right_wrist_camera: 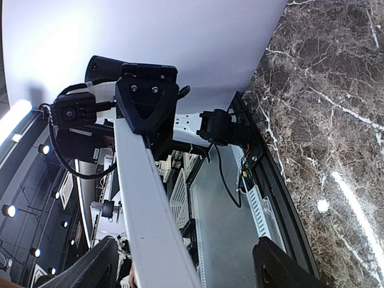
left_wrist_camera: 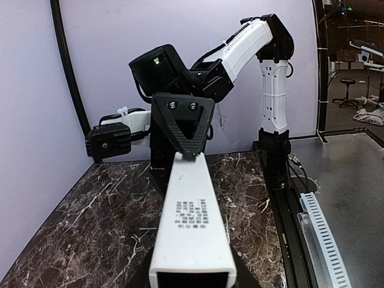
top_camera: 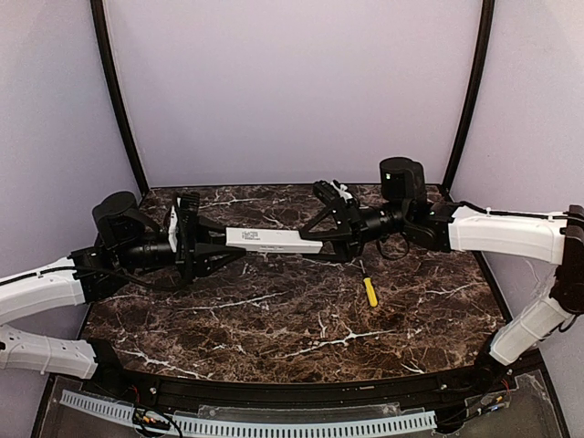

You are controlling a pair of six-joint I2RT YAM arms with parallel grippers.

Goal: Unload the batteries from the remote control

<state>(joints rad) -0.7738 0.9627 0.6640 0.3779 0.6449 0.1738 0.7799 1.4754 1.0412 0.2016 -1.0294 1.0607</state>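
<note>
The remote control (top_camera: 274, 240) is a slim white bar held level above the marble table, its printed face up. My left gripper (top_camera: 196, 242) is shut on its left end. In the left wrist view the remote (left_wrist_camera: 191, 216) runs away from the camera to the right arm's finger (left_wrist_camera: 183, 123). My right gripper (top_camera: 333, 230) is at the remote's right end, open. In the right wrist view its fingers (right_wrist_camera: 282, 264) stand wide apart around the remote (right_wrist_camera: 147, 198), with a clear gap on the right side. The batteries are hidden.
A yellow-handled screwdriver (top_camera: 370, 292) lies on the marble table (top_camera: 274, 338), right of centre and below the right gripper. Purple walls enclose the back and sides. A slotted cable tray (top_camera: 274, 425) runs along the near edge.
</note>
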